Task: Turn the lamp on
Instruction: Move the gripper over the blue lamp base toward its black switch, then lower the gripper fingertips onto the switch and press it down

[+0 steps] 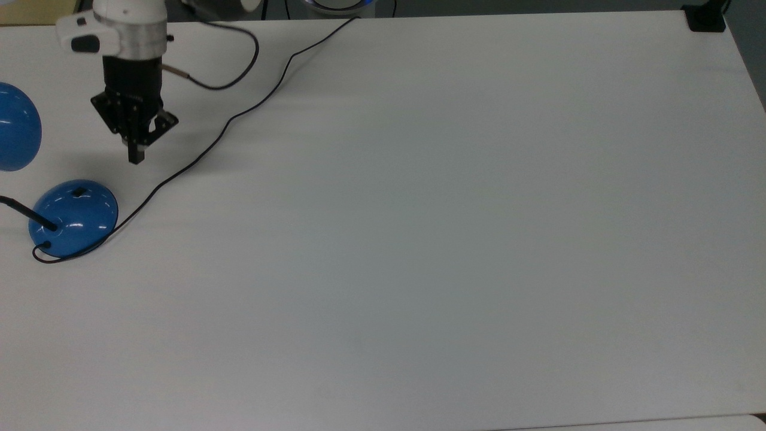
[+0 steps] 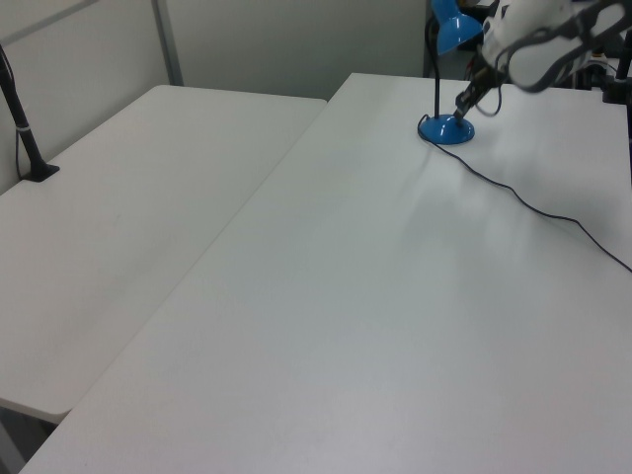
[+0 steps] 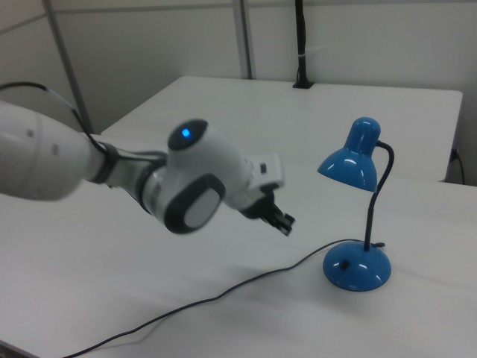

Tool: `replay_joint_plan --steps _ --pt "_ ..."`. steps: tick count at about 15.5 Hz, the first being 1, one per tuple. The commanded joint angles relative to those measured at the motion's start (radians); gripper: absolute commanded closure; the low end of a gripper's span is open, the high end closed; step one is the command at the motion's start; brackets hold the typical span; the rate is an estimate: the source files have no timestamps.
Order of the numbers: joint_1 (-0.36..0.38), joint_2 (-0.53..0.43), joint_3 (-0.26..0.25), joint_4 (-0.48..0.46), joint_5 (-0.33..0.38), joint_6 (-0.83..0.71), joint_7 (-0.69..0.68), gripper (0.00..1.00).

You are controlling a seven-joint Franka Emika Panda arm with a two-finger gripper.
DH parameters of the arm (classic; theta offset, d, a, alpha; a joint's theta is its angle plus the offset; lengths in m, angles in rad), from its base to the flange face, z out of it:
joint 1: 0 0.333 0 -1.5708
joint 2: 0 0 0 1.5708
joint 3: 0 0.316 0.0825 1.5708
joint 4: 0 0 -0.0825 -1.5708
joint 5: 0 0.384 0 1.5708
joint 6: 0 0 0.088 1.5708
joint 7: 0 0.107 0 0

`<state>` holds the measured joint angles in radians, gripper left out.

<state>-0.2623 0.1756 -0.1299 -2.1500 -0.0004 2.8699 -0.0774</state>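
- The lamp (image 1: 73, 217) is seen standing on the white worktop (image 1: 419, 239), close to the left edge in the top view.
- Its round blue base (image 3: 356, 267) is set flat on the worktop, and a small black switch (image 1: 79, 192) is seen on top of the base.
- A thin black neck (image 3: 375, 195) is seen going up from the base to the blue shade (image 3: 354, 163), which is tipped down.
- A long black cord (image 1: 239, 114) is laid from the base across the worktop to the far edge in the top view.
- The claw (image 1: 136, 157) is held in the air above the worktop, near the base but not touching it, on the side where the switch is.
- Its two fingers are pressed together, and nothing is pinched between them.
- The claw is pointed down at the worktop, and in the left view it is seen just beside the base (image 2: 446, 128).
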Motion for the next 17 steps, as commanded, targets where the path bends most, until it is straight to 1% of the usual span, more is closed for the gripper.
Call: replay_joint_plan --steps 1,2,4,6,8,10,17 --pt "-0.029 0.114 0.003 0.109 0.002 0.036 -0.038 1.0" --pt "-0.05 0.143 0.003 0.149 0.003 0.036 -0.054 1.0" --pt "-0.077 0.174 0.003 0.195 0.005 0.036 -0.059 1.0" --pt "-0.101 0.186 0.004 0.216 0.013 0.037 -0.094 1.0" --pt "-0.124 0.197 0.006 0.217 0.016 0.043 -0.111 1.0" --pt "-0.141 0.225 0.007 0.216 0.014 0.081 -0.113 1.0" --pt "-0.15 0.248 0.013 0.217 0.014 0.101 -0.13 1.0"
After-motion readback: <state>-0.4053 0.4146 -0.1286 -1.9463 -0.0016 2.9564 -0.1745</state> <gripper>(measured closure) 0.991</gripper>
